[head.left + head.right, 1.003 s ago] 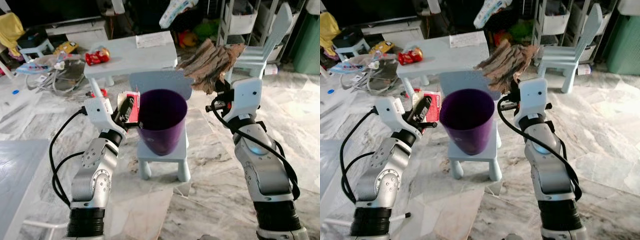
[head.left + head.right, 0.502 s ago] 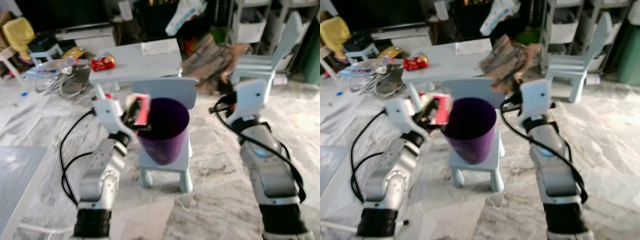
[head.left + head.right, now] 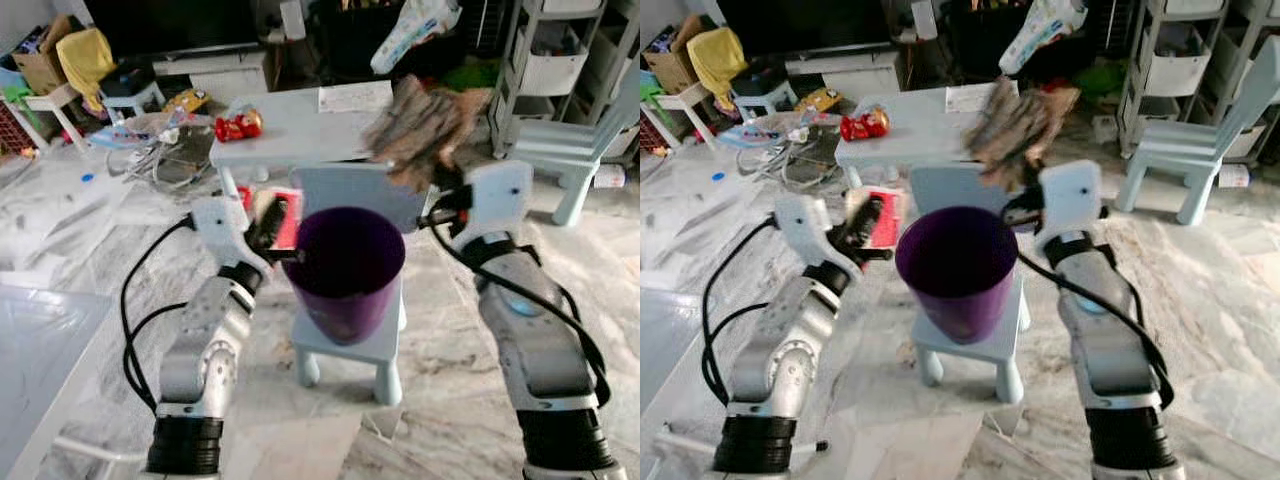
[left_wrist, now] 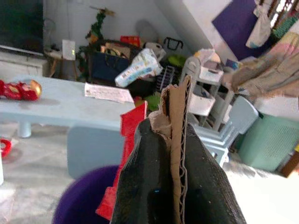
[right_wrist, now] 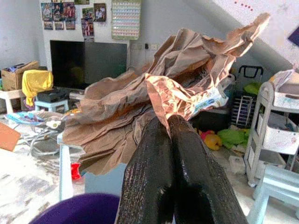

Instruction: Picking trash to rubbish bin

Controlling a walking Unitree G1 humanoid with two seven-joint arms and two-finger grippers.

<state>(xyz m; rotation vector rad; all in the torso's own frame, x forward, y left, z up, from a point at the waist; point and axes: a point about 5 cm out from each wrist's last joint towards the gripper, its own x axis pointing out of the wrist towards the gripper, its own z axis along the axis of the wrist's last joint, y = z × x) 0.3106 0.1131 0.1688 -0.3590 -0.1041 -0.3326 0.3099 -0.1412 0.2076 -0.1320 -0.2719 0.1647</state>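
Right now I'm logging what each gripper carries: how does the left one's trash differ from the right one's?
The red-and-cardboard scrap in the left gripper is flat, stiff and small; the brown paper in the right gripper is crumpled, loose and much larger. The scrap sits beside the purple bin at its rim, the paper above and behind it. Both are pinched between shut fingers, not yet dropped in.

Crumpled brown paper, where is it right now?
The crumpled brown paper is pinched in the right gripper, held up at the far right rim of the purple bin on the small chair.
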